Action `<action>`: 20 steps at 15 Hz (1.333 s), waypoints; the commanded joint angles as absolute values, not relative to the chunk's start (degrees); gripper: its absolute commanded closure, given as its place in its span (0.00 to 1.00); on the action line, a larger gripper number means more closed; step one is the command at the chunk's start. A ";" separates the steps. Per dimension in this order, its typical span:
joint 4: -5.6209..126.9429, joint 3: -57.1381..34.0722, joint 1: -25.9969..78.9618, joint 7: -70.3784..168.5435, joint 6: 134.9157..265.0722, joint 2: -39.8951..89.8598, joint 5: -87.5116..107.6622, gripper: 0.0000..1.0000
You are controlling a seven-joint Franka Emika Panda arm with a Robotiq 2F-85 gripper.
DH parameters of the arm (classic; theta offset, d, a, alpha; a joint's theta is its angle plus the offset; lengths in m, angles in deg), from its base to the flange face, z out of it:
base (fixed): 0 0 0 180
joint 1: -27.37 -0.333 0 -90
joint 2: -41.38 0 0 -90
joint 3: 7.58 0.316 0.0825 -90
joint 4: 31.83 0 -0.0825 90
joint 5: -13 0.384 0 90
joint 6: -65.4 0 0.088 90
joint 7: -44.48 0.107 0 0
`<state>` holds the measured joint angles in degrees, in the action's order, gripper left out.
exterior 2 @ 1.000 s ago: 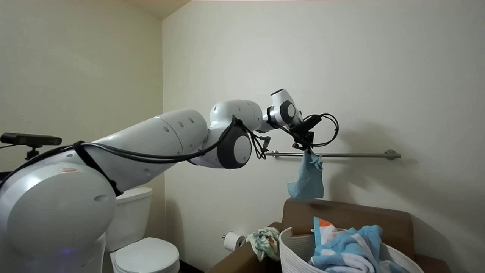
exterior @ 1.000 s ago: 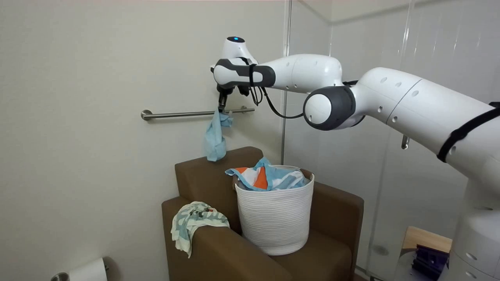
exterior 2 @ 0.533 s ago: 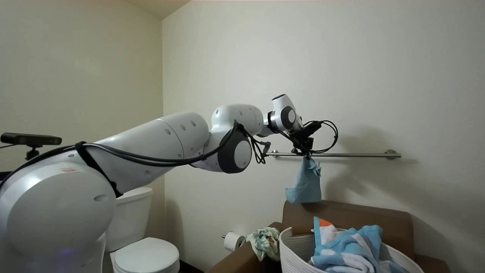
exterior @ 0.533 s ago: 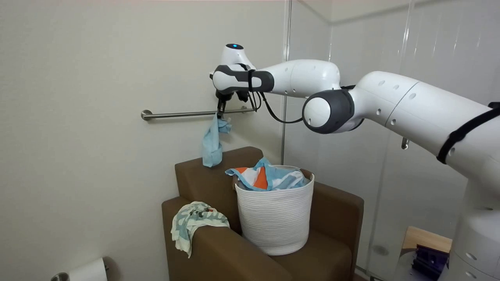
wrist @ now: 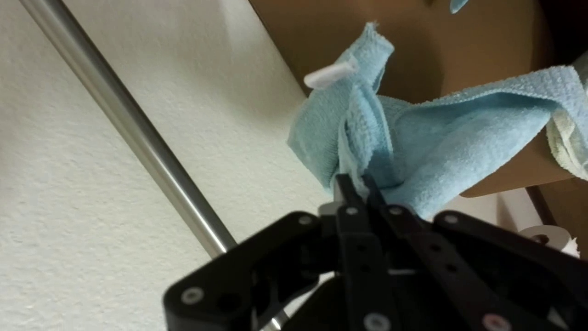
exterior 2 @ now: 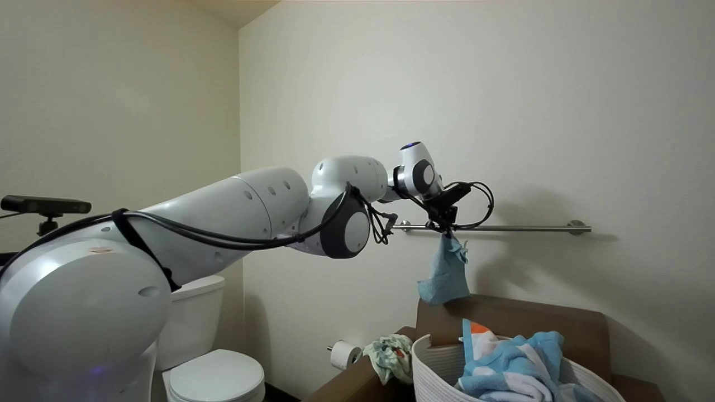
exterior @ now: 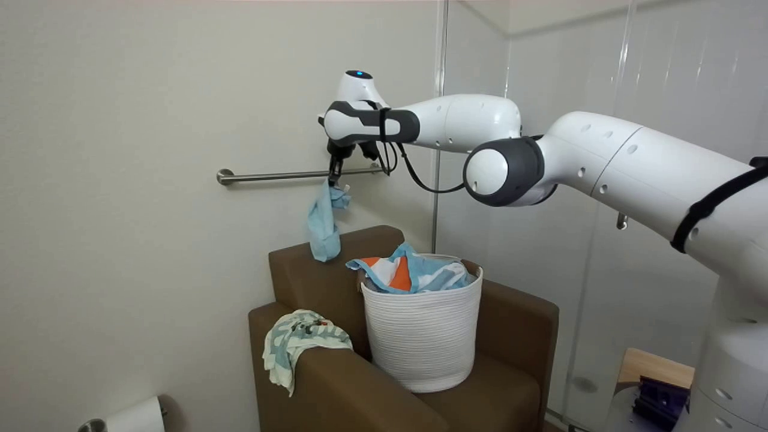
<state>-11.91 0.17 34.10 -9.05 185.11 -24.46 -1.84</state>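
The bit that makes me nervous is the light blue cloth: the jaws are pinching it by one gathered fold, and the rest dangles beneath them, beside the metal bar and above the armchair. With so little of it gripped, a tug could well pull it free, say if the loose end caught on the backrest; I can't tell whether the two touch. The white tag sticking out on the bar's side might snag as well. And the jaws sit near enough to the bar that a small misjudgement could knock them into it. Counting up what's about: one robot arm, one cloth in its grip, one patterned cloth draped over an armrest, one bar, one armchair, and one white basket standing in it. In the basket I make out one blue, white and orange towel; whether more lies underneath, I can't say. There's also one toilet roll, one toilet and one camera.
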 commanded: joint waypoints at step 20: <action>-11.92 2.01 34.45 -10.03 185.11 -24.49 -1.84 0.96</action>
